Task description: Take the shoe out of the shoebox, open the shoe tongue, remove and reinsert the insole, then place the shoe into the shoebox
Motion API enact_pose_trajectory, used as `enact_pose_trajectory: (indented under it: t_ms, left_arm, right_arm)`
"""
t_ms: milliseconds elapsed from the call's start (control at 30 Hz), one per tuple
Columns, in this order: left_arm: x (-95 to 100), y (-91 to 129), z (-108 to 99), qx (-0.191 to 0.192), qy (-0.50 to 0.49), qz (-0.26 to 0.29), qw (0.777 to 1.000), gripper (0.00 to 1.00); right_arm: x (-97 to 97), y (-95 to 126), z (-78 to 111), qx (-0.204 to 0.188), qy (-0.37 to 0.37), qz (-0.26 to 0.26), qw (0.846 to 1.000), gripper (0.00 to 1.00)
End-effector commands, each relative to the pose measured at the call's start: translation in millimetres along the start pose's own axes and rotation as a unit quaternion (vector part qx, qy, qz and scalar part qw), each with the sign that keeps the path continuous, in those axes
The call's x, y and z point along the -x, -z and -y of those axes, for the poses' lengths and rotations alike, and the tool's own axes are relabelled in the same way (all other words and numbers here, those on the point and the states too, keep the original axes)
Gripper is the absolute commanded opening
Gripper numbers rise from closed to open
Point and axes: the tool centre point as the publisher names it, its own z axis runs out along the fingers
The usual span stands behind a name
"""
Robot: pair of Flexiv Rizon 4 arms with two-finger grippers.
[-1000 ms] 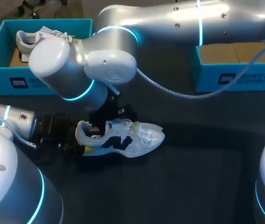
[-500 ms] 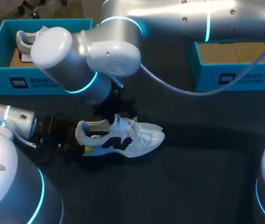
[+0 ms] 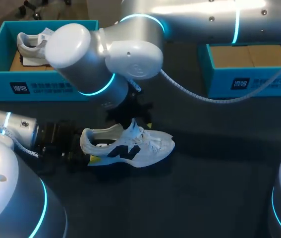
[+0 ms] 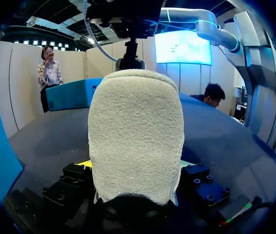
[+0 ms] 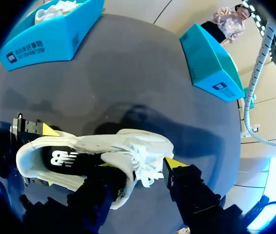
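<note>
White sneaker (image 3: 130,146) stands on its sole on the table (image 3: 209,188), outside the blue shoebox (image 3: 36,88). Left gripper (image 4: 135,165): fingers clamped on the heel from both sides. Right gripper (image 5: 140,168): over the raised tongue (image 5: 122,163), fingers apart.

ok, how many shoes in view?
2. One shoe on the table, heel in the left gripper; second shoe in the left shoebox. Right arm hides part of the right shoebox.

Shoe (image 3: 147,145): two; shoebox (image 3: 1,82): two; arm (image 3: 195,22): two.
</note>
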Motion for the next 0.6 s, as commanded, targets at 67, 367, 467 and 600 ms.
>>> enact_pose_trajectory:
  t_ms: [67,367,467,600]
  left_arm:
    - [0.3,0.1,-0.3,0.000,0.000,0.001,1.000,0.00]
    - [0.3,0.1,-0.3,0.000,0.000,0.001,1.000,0.00]
    - [0.3,0.1,-0.3,0.000,0.000,0.001,1.000,0.00]
    - [0.3,0.1,-0.3,0.000,0.000,0.001,1.000,0.00]
  right_arm:
    - [10.8,-1.7,8.3,0.006,-0.242,-0.012,0.970,0.48]
    - [26.3,-7.9,14.4,0.005,-0.249,-0.017,0.968,0.47]
    - [32.2,-11.1,16.5,0.004,-0.250,-0.020,0.968,0.45]
    - [36.4,-15.8,18.6,0.003,-0.249,-0.023,0.968,0.33]
